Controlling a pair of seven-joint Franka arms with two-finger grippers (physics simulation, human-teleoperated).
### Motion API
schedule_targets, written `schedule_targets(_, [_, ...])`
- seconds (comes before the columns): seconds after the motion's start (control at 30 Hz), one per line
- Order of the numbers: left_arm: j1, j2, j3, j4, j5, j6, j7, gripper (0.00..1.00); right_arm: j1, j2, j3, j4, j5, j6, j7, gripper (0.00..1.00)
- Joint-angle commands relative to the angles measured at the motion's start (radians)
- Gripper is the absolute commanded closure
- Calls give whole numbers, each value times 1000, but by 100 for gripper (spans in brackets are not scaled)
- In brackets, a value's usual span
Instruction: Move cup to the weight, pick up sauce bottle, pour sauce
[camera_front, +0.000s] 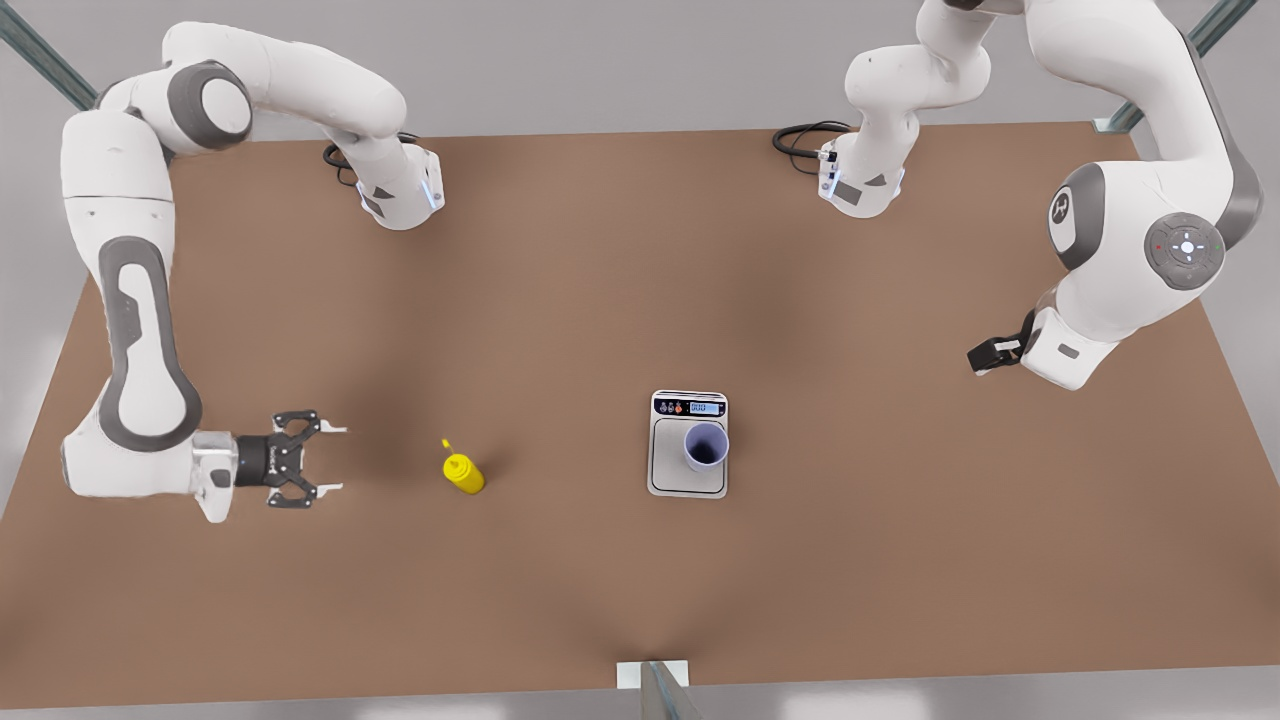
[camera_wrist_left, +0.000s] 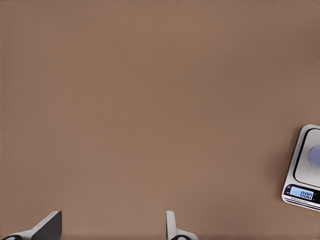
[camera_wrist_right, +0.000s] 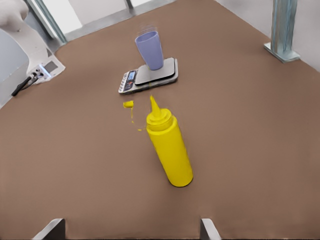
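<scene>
**Cup on the scale, bottle not yet gripped**

The cup (camera_front: 706, 446) stands upright on the weight (camera_front: 688, 480), toward the platform's corner at the front view's right, so the first step looks done. Picking up and pouring are left.

The sauce bottle (camera_front: 464, 472) stands on the table (camera_front: 600, 280), upright, well apart from the weight on the front view's left. Its small yellow cap is held out beside the nozzle.

The right gripper (camera_front: 328, 460) hovers low near the bottle, on the side away from the weight, jaws spread wide and empty; the bottle sits in line with their gap.

The left gripper (camera_wrist_left: 114, 227) waits off toward the front view's right, fingers apart, holding nothing, above bare table beside the weight.
</scene>
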Motion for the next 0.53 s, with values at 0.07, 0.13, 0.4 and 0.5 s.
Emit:
schedule_targets(0.07, [0, 0, 0, 0, 0, 0, 0, 0, 159, -161, -1, 1, -397, 86, 761, 0])
schedule_targets(0.13, [0, 0, 0, 0, 0, 0, 0, 0, 313, -222, 11, 48, -650, 22, 1208, 0])
schedule_targets(0.4, [0, 0, 0, 0, 0, 0, 0, 0, 586, -498, -382, -1, -546, -175, 1653, 0])
schedule_targets(0.5, [0, 0, 0, 0, 2, 0, 0, 0, 551, -494, -388, 9, -521, -174, 1595, 0])
